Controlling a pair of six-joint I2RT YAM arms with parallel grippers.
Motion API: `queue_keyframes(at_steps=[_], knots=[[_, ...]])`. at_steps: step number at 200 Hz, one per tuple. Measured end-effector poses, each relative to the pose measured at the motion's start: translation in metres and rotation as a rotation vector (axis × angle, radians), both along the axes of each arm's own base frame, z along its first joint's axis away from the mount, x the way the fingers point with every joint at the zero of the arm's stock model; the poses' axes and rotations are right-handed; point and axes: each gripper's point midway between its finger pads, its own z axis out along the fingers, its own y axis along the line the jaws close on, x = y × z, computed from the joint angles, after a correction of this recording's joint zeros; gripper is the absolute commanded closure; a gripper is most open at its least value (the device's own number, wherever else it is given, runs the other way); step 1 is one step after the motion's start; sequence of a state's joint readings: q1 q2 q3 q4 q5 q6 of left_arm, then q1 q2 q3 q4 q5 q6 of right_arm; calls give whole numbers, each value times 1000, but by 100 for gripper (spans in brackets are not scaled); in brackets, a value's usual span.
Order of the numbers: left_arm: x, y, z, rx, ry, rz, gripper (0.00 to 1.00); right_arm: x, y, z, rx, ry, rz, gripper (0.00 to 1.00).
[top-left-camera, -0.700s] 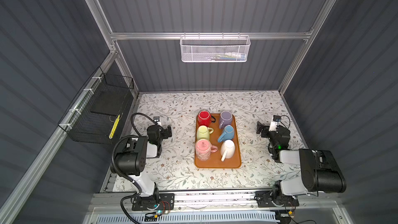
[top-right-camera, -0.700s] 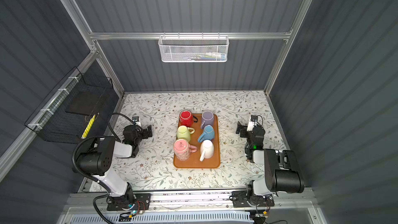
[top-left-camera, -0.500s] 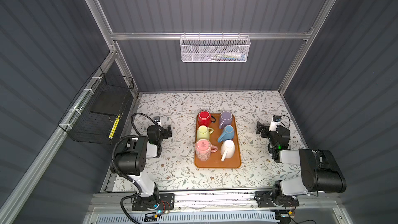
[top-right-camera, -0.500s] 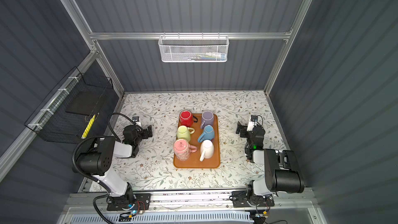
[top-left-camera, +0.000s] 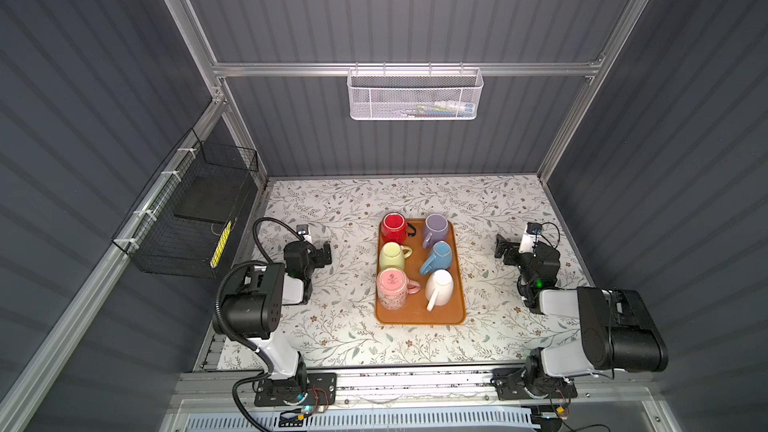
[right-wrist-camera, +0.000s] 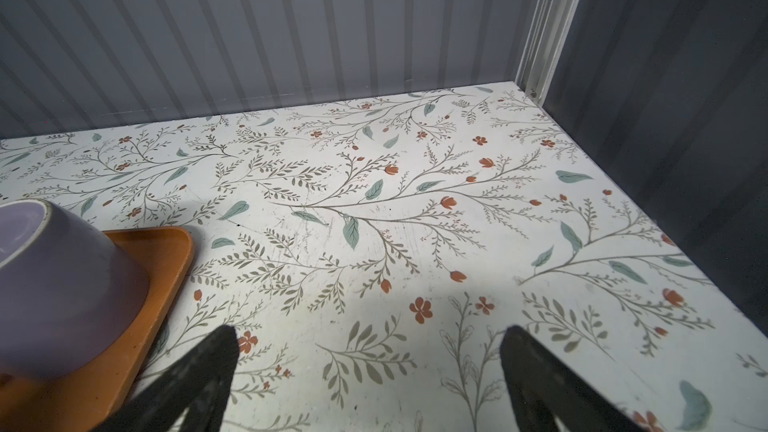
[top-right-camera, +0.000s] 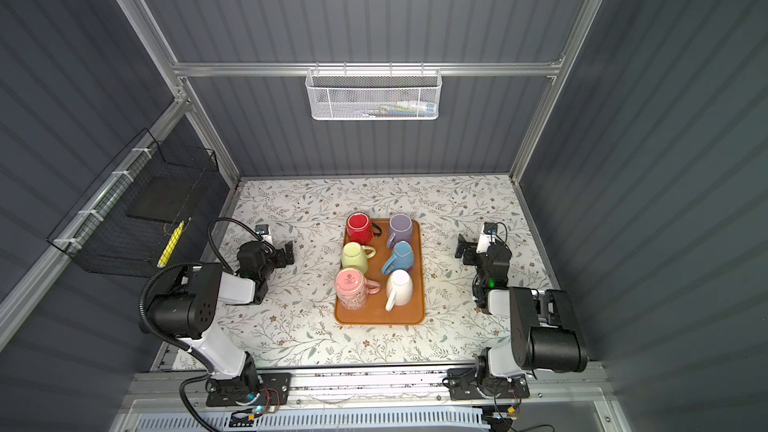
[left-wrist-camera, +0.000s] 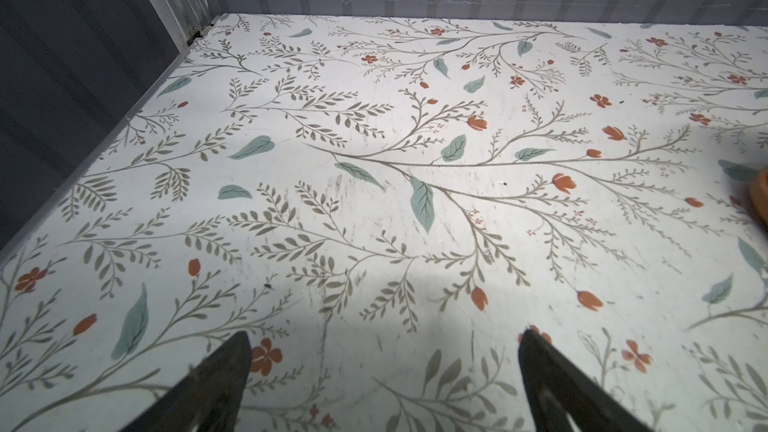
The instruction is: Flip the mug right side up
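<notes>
Nothing has moved. Our left tool [left-wrist-camera: 382,340] and right tool [right-wrist-camera: 370,336] both sit spread wide, holding nothing. The mugs [top-left-camera: 392,284] wait upside down on the tray [top-left-camera: 415,315] between them, so we haven't started.

Lilac ceramic mug [right-wrist-camera: 62,284] looked smooth, glazed; orange tray [right-wrist-camera: 166,251] matt, plastic-like; floral-print table [left-wrist-camera: 374,201] smooth, scuffed; white mesh basket [top-left-camera: 415,97] was metal.

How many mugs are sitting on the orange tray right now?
6, all on the tray, in two columns. Left-arm side, back to front: red mug, yellow mug, pink mug. Right-arm side: purple mug, blue mug, white mug. None looks hidden.
</notes>
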State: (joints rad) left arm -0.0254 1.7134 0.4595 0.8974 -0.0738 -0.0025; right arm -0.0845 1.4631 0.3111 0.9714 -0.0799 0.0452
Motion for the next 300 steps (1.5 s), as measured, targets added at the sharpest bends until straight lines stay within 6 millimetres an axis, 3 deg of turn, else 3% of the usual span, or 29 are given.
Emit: queue_keyframes(at_steps=[80, 100, 137, 155, 177, 192, 213, 229, 250, 278, 300], knots=[[0, 0, 0, 0, 0, 0, 0, 1, -1, 1, 4, 0, -1, 1], [0, 0, 0, 0, 0, 0, 11, 1, -1, 0, 5, 3, -1, 3], [0, 1, 3, 10, 39, 1, 13, 1, -1, -1, 11, 22, -6, 12], [4, 4, 34, 11, 1, 27, 13, 8, -3, 13, 15, 59, -15, 14], [8, 8, 92, -17, -95, 75, 13, 23, -2, 74, 13, -6, -42, 16], [11, 3, 134, -49, -150, 89, 14, 22, 13, 118, 22, -53, -40, 16], [12, -21, 191, -98, -203, 56, 15, 6, 49, 150, 57, -66, 11, 18], [8, -45, 222, -125, -215, 5, 15, -12, 77, 151, 81, -16, 71, 20], [4, -72, 248, -178, -198, -73, 16, -35, 108, 133, 101, 115, 130, 22], [5, -89, 254, -196, -102, -155, 18, -66, 135, 117, 111, 287, 172, 24], [0, -100, 244, -175, -39, -228, 19, -93, 147, 108, 147, 383, 190, 24]])
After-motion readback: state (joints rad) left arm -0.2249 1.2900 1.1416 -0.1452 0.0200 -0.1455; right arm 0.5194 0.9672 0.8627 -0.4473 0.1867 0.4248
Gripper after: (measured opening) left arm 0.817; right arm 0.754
